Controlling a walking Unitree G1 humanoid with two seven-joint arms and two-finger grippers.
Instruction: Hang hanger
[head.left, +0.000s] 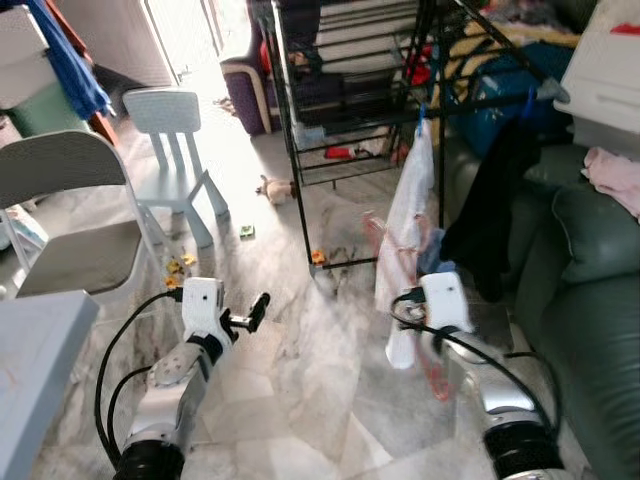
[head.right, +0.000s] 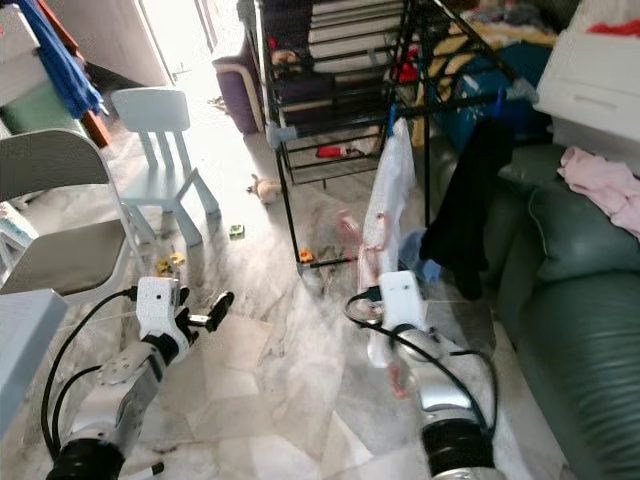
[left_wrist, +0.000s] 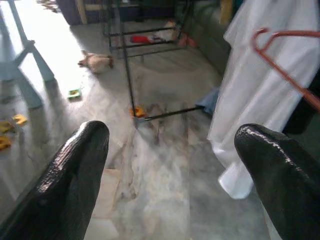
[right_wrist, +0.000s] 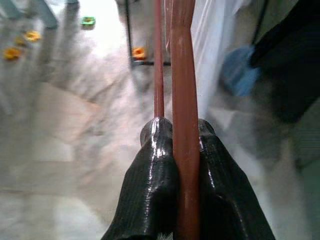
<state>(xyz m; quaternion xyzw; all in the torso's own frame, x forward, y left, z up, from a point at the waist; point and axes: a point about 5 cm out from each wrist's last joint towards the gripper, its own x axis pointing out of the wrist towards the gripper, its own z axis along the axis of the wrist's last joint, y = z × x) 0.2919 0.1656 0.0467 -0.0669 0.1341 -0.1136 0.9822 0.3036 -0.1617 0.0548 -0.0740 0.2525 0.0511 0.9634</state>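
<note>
Right wrist view shows the right claw (right_wrist: 182, 165) clamped on the red hanger (right_wrist: 184, 100). Left claw (head.left: 250, 312) gapes wide, near left. Carrying step; next, lift hook onto the far drying rack (head.left: 300, 150).

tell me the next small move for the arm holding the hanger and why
Probably raise the right gripper toward the drying rack's rail. Its fingers are shut on the red hanger, which sits low beside the white garment, well below the rail.
</note>
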